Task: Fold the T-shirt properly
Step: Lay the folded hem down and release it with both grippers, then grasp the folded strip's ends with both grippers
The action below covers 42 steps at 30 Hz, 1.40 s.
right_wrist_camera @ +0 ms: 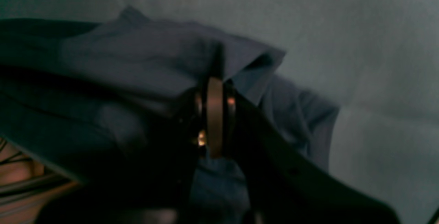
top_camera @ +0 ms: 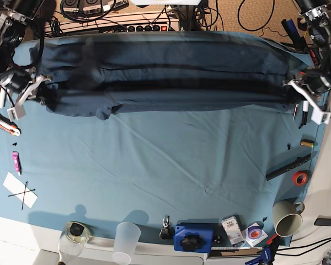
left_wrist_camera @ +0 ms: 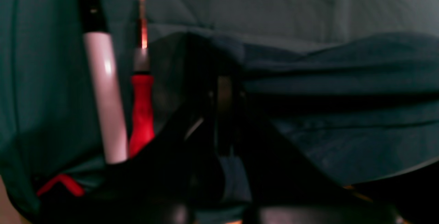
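My left jaws [top_camera: 295, 89] and right jaws [top_camera: 39, 84] are each clamped on an end of the T-shirt [top_camera: 171, 72]. It stretches in long folds along the far edge of the tabletop [top_camera: 171, 165], between both side edges.

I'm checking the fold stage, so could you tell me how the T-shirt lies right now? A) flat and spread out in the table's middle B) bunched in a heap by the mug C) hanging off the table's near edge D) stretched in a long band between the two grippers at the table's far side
D: the T-shirt spans from the right gripper to the left gripper, both shut on it.
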Tool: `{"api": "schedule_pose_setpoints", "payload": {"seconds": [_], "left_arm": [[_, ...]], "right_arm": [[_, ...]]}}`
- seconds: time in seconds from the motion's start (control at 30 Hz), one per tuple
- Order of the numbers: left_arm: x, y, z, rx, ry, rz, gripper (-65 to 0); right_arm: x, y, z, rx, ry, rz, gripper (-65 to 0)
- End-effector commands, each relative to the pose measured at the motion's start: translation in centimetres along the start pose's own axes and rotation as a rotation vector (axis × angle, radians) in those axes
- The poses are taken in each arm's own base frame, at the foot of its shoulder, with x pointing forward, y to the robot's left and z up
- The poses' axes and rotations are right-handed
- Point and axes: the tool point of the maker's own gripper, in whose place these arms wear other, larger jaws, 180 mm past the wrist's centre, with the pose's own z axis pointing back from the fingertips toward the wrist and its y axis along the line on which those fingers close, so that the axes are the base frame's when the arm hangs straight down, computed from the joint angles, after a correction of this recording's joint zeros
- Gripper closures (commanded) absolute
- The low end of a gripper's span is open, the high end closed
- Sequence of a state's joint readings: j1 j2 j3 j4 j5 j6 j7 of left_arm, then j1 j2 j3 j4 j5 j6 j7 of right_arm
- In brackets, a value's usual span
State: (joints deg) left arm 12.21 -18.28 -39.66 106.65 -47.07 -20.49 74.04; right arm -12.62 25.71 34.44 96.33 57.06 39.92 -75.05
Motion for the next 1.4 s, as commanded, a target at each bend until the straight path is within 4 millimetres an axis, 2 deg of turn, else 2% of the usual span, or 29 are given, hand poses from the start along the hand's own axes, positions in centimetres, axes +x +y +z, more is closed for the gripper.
{"api": "schedule_pose_setpoints", "payload": {"seconds": [0.0,0.13,0.27,0.4,0.5,0.53,0.63,0.67,1.0,1.2,1.37], "left_arm": [[1.1,-0.4,0.7,-0.024,-0.041,-0.033,0.0],[0.3,-1.6,0.8,-0.093,-0.03,-0.047,0.0],[-0.7,-1.5,0.8,-0.092,-0.004,-0.036,0.0],[0.2,-1.6,0.9,-0.101,-0.055,-0.048,0.0],[0.8,-2.6,1.0,-0.146,-0.084,-0.126,0.0],[1.0,-2.9,1.0,-0.165,-0.096,-0.15,-3.6],[2.4,-3.4,1.1,-0.18,-0.159,-0.169,-25.4],[2.8,-3.5,1.1,-0.18,-0.177,-0.172,-28.7],[2.2,-5.3,-2.6,-0.11,-0.052,-0.313,-29.2],[2.5,-4.4,-3.3,-0.031,-0.032,-0.349,-29.2],[1.7,-4.1,-3.9,-0.047,-0.012,-0.32,-29.2]], "right_arm": [[1.1,-0.3,0.8,-0.009,-0.029,0.027,0.0],[-0.3,-0.2,0.8,-0.008,0.011,0.016,0.0],[-1.2,-0.2,0.9,-0.007,0.037,0.011,0.0],[-0.9,-0.2,0.9,-0.007,0.026,0.011,0.0],[-1.0,-0.2,0.9,-0.007,0.029,0.011,0.0],[-1.0,-0.2,0.9,-0.007,0.029,0.011,0.0],[-1.0,-0.2,0.9,-0.007,0.029,0.011,0.0],[-1.0,-0.2,0.9,-0.007,0.03,0.011,0.0],[-1.1,-0.2,0.9,-0.007,0.036,0.011,0.0],[-1.1,-0.2,0.9,-0.007,0.037,0.011,0.0],[-1.1,-0.2,0.9,-0.007,0.037,0.011,0.0]]}}
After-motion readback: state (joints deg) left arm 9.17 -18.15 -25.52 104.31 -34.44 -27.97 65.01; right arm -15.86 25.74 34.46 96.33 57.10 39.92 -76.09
